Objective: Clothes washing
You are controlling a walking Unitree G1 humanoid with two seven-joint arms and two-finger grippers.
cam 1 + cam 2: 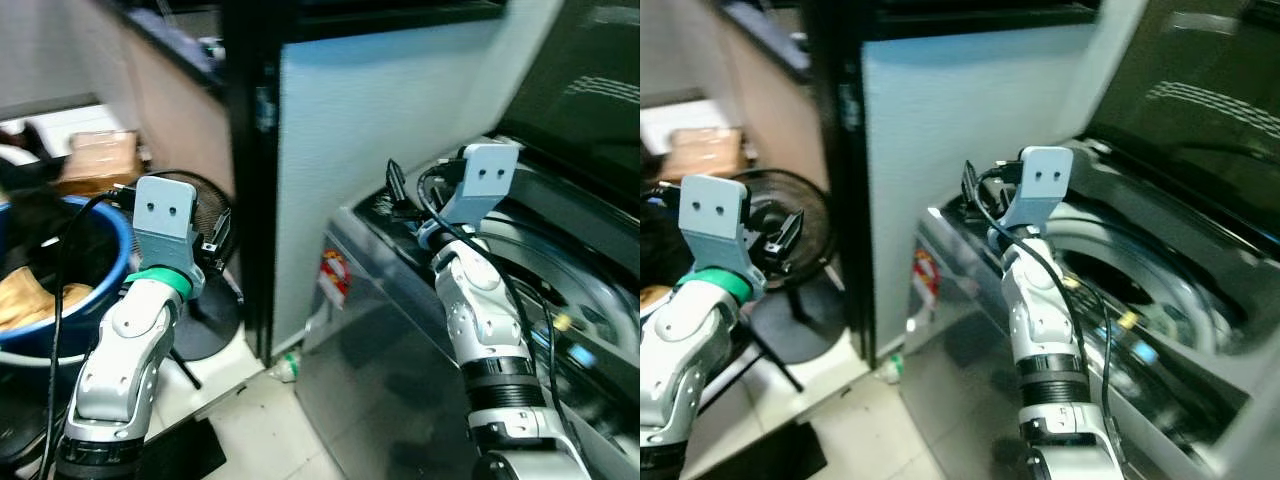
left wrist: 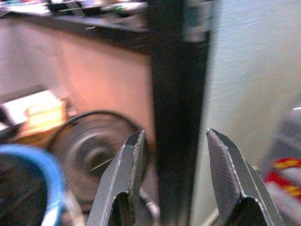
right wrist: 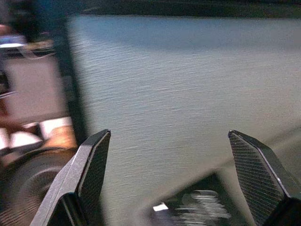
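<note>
The left gripper [image 2: 176, 183] is spread wide and holds nothing, raised beside the blue laundry basket [image 1: 100, 275]. The right gripper [image 3: 174, 179], also wide and bare, hangs over the washing machine [image 1: 420, 360] at its far left corner. The clothes [image 1: 30, 295], a tan crumpled heap, lie in the basket, well left of the machine. They look soft, light and limp; pinching a raised fold should serve best.

Nothing readable here, the red sticker [image 1: 336, 274] on the washing machine [image 1: 400, 370] is too blurry (motion blur everywhere).
</note>
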